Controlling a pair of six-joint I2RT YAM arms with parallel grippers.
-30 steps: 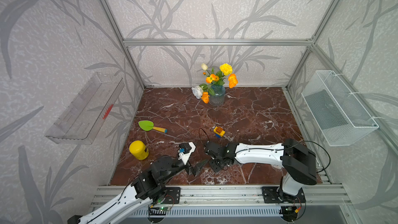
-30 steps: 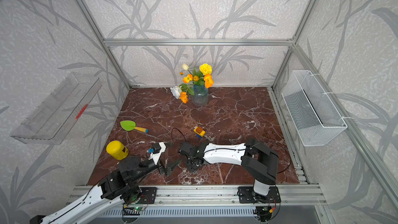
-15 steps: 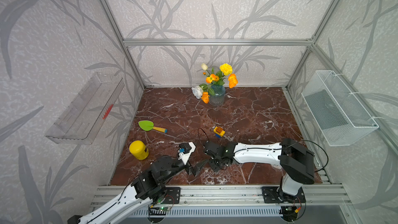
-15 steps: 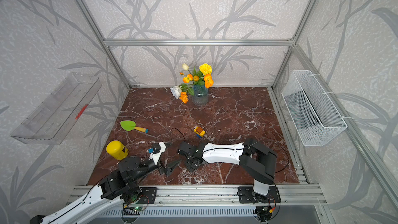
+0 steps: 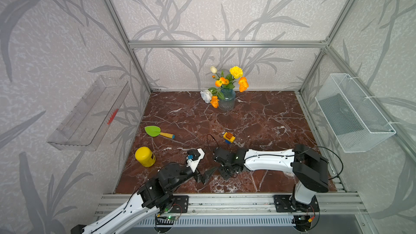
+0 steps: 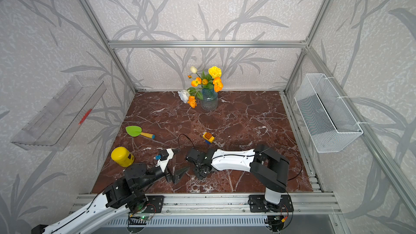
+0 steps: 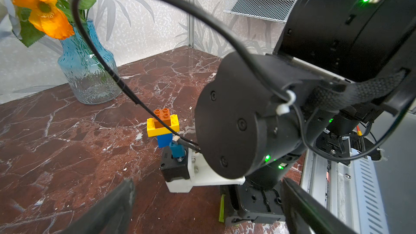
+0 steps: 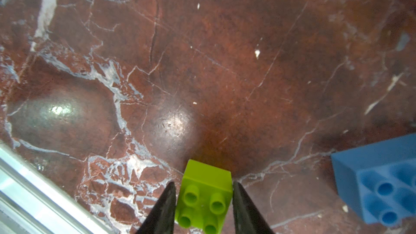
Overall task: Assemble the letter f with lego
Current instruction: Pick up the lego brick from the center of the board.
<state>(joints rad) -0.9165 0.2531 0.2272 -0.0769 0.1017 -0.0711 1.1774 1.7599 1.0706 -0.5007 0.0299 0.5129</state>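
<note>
Low over tabletop (image 5: 258, 120), right arm (image 5: 267, 162) outstretched

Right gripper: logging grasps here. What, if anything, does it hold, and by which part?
The right gripper pinches the lime green brick by two opposite side walls, studded top left free; whether it is lifted cannot be told.

Both top views sit high at the front, looking steeply down over the whole marble table (image 5: 258, 118) — near-identical. Left wrist cam faces the right arm (image 7: 236, 120) close up; right wrist cam hugs the marble.
</note>
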